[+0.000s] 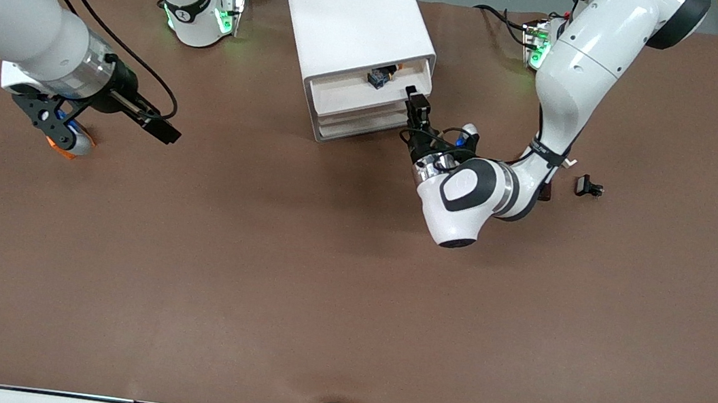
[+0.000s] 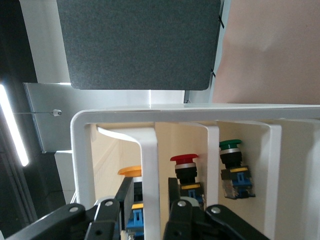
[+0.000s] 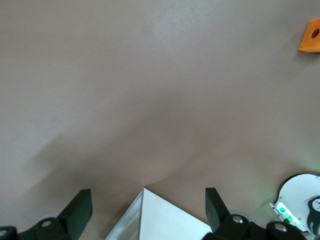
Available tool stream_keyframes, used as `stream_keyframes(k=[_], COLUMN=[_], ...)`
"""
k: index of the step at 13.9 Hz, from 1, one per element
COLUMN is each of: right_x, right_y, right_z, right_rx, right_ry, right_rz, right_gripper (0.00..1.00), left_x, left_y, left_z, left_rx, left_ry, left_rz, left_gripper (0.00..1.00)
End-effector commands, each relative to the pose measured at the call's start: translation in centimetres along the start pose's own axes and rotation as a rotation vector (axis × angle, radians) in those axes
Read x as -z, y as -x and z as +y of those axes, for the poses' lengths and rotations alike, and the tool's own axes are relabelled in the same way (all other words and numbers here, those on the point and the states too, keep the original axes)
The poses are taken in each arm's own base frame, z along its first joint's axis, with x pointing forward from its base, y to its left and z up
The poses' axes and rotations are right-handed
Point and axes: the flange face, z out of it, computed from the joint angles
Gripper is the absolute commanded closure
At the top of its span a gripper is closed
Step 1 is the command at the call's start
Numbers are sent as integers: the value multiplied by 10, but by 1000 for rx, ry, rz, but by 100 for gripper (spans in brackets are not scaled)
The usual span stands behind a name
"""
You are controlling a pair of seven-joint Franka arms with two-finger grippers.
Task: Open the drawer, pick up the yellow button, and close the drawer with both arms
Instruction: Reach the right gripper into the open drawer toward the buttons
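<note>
Two arms are seen at the table (image 1: 254, 271): the left arm (image 1: 580, 71) reaches to the one white cabinet (image 1: 355, 9), and the right arm (image 1: 12, 15) waits at its own end of the table.

One drawer (image 1: 351, 94), the top one, is pulled out toward the front camera. One button (image 1: 380, 77) with an orange-yellow cap is seen lying in it, close to the cabinet's body.

The left gripper (image 1: 413, 98) is placed at the front slat of that drawer. In the left wrist view its two fingers (image 2: 125, 200) are parted, one on each side of the slat, with a narrow gap seen at each side; nothing is pinched. In the same view three buttons are counted, each in its own drawer: the orange-yellow one, one red button (image 2: 183, 167) and one green button (image 2: 230, 152).

The right gripper (image 1: 165, 132) is held over the table, its two fingers (image 3: 80, 210) spread wide and empty. One orange block (image 3: 312, 36) with a hole is seen on the table near it.

One small dark clip-like part (image 1: 588, 186) lies at the left arm's end of the table.
</note>
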Motion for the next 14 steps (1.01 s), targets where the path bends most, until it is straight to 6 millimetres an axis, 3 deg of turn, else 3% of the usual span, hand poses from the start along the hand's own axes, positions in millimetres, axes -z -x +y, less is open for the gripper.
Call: stream_keyframes(k=[1, 4, 7, 10, 14], right_x=[-3, -6, -8, -18, -27], right_y=[12, 15, 19, 38, 57], right_z=[-14, -19, -23, -43, -66], right_rx=[-37, -41, -53, -79, -113], right_ry=[-16, -16, -14, -18, -39], right_rz=[4, 8, 10, 22, 36], right_gripper=[0, 0, 0, 0, 0], left_x=[-5, 10, 38, 67, 86], left_y=[1, -7, -22, -28, -39], left_z=[0, 2, 1, -3, -5], left_rx=[-2, -2, -5, -24, -28], left_ry=[0, 5, 13, 34, 43], left_rz=[13, -13, -66, -114, -148], left_gripper=[92, 97, 97, 96, 96])
